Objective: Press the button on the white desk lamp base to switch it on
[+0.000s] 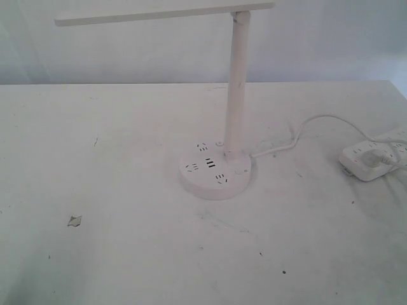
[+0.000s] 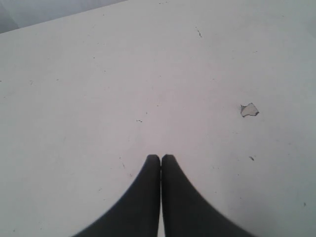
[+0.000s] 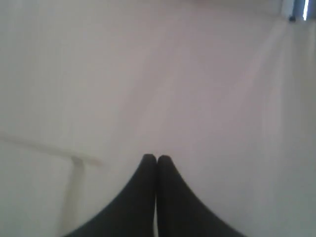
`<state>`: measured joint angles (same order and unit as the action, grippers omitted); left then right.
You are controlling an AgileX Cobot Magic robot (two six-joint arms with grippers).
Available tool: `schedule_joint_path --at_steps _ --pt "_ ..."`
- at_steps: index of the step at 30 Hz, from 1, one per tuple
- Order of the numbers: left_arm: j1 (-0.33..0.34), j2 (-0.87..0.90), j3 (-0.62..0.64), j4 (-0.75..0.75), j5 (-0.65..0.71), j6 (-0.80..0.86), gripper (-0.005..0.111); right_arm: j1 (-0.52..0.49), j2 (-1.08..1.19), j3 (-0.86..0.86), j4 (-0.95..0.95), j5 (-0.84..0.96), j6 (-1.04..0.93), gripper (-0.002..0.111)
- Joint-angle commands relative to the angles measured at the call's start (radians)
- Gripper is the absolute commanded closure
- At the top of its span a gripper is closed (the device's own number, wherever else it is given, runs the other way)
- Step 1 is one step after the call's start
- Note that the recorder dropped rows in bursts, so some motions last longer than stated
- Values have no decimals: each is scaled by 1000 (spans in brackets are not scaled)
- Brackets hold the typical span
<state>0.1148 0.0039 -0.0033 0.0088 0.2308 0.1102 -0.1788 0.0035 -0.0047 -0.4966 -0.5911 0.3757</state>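
Note:
The white desk lamp [image 1: 237,82] stands mid-table in the exterior view, its flat bar head [image 1: 159,13] reaching left from the top of a slim pole. Its round lamp base [image 1: 215,170] shows dark socket holes, USB slots and a small round button [image 1: 240,169] on top. Neither arm appears in the exterior view. My left gripper [image 2: 161,157] is shut on nothing above bare table. My right gripper [image 3: 157,157] is also shut and empty, over a blurred pale surface. The lamp does not show clearly in either wrist view.
A white oblong power strip [image 1: 369,159] lies at the right edge, with a white cord [image 1: 305,127] running to the lamp base. A small grey scrap [image 1: 75,220] [image 2: 249,109] lies on the white table [image 1: 127,159] at the left front.

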Motion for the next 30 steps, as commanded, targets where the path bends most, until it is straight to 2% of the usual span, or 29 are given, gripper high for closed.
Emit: schedule_joint_path --at_steps 1,7,20,24,30 --pt "1 -4 3 -1 1 -1 107 -7 -4 5 7 -388 239 108" --pt "1 -4 3 -1 1 -1 107 -7 -4 5 3 -630 421 108" --pt "1 -4 3 -1 1 -1 107 -7 -4 5 5 -630 529 108" --pt "1 -4 3 -1 1 -1 107 -7 -4 5 72 -630 517 108" --pt "1 -4 3 -1 1 -1 107 -7 -4 -118 115 -214 517 108"
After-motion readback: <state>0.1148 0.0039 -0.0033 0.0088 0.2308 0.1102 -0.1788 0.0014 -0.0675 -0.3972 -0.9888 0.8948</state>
